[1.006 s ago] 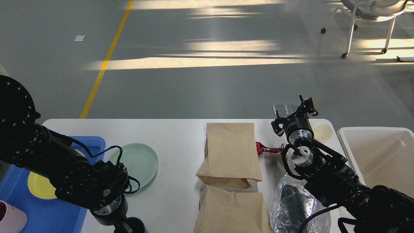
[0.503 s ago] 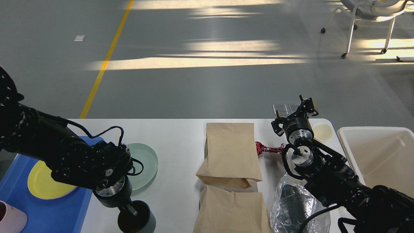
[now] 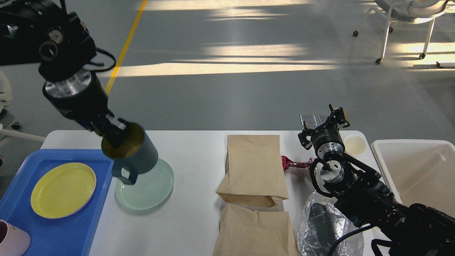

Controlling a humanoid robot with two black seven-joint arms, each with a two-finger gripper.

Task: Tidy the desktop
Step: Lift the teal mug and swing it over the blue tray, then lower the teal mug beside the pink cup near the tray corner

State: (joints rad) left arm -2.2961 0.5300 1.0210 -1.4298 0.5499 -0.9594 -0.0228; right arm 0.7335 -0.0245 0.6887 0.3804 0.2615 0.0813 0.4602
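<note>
While sunlight is cast in bands over the grey floor behind, a tidying scene is recorded from above.

Desktop: the white desktop (image 3: 199, 149) is spread across the lower half of the frame, from left of centre to the right.
Left gripper: the left gripper (image 3: 113, 132) is seen at upper left, fingers clamped on the rim of a dark grey mug (image 3: 132, 153), one finger inside it.
Mug: it is held tilted in the air over the edge of a pale green plate (image 3: 147, 186), handle turned downward.
Tray: a blue tray (image 3: 53, 227) is placed at lower left; a yellow plate (image 3: 63, 190) lies in it and a pink cup (image 3: 12, 241) is cut by the corner.
Bags: two brown paper bags (image 3: 254, 167) are laid at centre, one below the other.
Wrapper: a red wrapper (image 3: 293, 163) is seen just right of the upper bag.
Right gripper: the right gripper (image 3: 337, 117) is raised at centre right; its fingers are spread apart.
Bin: an off-white bin (image 3: 416, 167) is set at the right edge.
Plastic: a clear crumpled bag (image 3: 320, 224) lies at lower right.
</note>
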